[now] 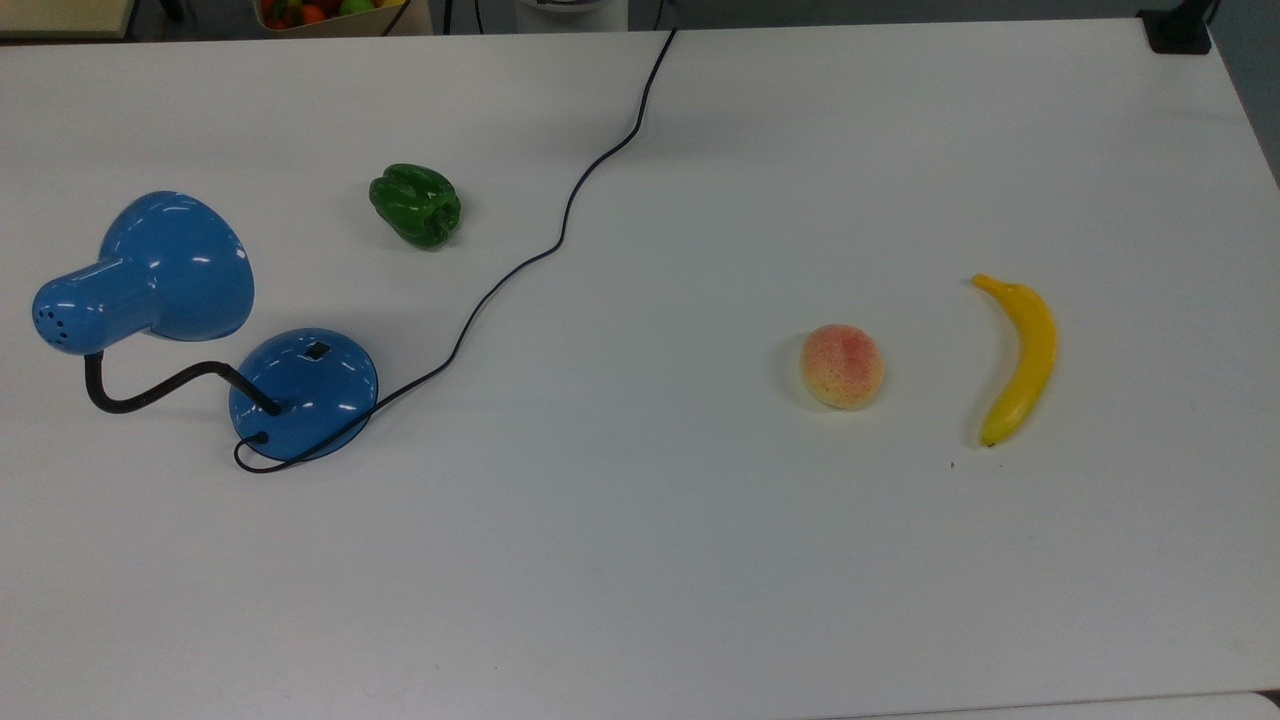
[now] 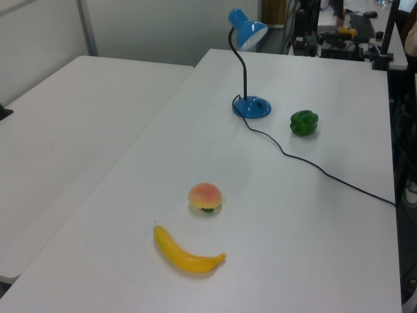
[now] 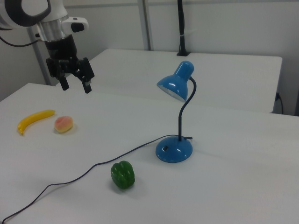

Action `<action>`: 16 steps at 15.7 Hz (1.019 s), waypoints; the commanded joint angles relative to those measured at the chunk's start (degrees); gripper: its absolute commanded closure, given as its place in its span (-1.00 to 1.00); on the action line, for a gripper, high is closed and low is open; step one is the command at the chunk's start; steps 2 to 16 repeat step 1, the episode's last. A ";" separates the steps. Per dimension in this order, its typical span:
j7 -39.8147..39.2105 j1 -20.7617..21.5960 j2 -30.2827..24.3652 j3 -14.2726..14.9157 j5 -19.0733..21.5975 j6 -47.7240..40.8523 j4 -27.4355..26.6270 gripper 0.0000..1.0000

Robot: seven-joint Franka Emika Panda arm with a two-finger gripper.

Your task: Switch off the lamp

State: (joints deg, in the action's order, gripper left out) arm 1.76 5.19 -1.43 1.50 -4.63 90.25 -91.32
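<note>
The gripper hangs in the air with its two black fingers spread apart and nothing between them, pointing down, high over the white table at about ten o'clock in the right view. Above it the wrist runs up into the white arm.

The lamp stands well apart from the gripper, out toward three o'clock of it in the right view. Its blue shade sits at nine o'clock in the top view, the black gooseneck bending down to the domed blue base, where a small black switch shows on top. The black cord snakes from the base up to twelve o'clock and off the table edge.

A green bell pepper lies near the base, at one o'clock of it in the top view. Over at three o'clock a peach lies just beside a banana, not touching.
</note>
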 commanded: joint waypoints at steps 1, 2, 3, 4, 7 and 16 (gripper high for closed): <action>-1.32 -0.01 -0.24 0.26 1.12 -1.75 0.53 -1.00; -1.32 -0.01 -0.24 0.26 1.12 -1.75 0.53 -1.00; -1.32 -0.01 -0.24 0.26 1.12 -1.75 0.53 -1.00; -1.32 -0.01 -0.24 0.26 1.12 -1.75 0.53 -1.00; -1.32 -0.01 -0.24 0.26 1.12 -1.75 0.53 -1.00; -1.32 -0.01 -0.24 0.26 1.12 -1.75 0.53 -1.00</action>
